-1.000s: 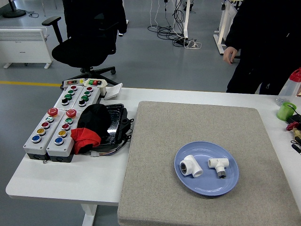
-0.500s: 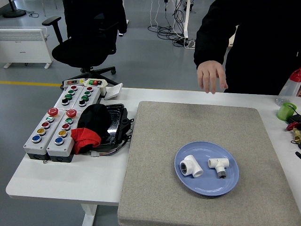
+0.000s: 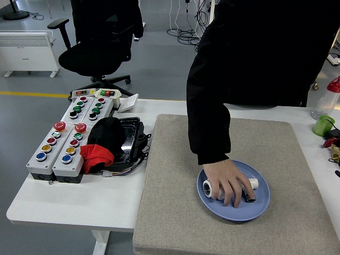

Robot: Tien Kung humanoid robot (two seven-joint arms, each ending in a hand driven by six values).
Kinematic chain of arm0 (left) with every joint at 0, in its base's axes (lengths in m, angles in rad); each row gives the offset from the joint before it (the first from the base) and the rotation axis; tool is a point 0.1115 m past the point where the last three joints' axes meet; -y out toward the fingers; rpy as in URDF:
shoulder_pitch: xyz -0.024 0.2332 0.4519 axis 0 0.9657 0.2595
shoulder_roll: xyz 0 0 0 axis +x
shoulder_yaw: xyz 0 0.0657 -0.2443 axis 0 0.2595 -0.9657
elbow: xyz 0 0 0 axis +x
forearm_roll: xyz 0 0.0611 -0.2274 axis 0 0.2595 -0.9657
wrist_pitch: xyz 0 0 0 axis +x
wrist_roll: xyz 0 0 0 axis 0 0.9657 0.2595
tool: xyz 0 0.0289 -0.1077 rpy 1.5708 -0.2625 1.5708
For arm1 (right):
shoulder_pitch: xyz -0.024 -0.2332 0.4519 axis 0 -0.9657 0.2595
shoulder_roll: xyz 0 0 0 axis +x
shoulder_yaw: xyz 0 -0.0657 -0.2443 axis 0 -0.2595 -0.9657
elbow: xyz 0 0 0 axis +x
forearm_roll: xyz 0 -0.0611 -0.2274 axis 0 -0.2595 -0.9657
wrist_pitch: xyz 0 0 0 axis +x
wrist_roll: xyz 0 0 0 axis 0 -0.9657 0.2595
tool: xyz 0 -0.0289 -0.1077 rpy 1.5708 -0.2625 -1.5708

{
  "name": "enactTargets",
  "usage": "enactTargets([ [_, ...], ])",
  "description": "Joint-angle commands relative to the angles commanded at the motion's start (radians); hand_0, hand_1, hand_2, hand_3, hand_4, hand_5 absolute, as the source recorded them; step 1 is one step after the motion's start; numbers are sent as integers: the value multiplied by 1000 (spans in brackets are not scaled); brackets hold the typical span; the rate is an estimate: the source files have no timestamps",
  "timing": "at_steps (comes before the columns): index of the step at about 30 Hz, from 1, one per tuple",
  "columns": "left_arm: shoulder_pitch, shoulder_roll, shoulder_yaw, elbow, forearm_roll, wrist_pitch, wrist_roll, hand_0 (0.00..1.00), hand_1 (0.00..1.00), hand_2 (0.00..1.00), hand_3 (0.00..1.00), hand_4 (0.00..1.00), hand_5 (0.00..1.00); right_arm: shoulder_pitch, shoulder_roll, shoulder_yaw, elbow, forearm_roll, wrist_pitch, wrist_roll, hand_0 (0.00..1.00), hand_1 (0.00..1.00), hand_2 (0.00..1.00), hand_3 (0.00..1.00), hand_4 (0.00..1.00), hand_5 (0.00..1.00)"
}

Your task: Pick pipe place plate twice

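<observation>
A person is now leaning over from the far edge, whereas half a second ago their hand was hovering above that edge. It is now lying across the plate, near the middle of the mat, with fingers curling over both pipes. Both pipes are sitting in the plate, so the task is looking finished and the person is probably clearing them for a reset. Neither robot hand is showing.
</observation>
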Motion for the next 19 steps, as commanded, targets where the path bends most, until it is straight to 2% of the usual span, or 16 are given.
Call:
enactTargets([
  [19, -8, 0, 3, 2, -5, 4, -5, 648, 630, 638, 552, 386, 998, 5, 4, 6, -1, -5, -7, -19, 885, 823, 889, 834, 527, 579],
])
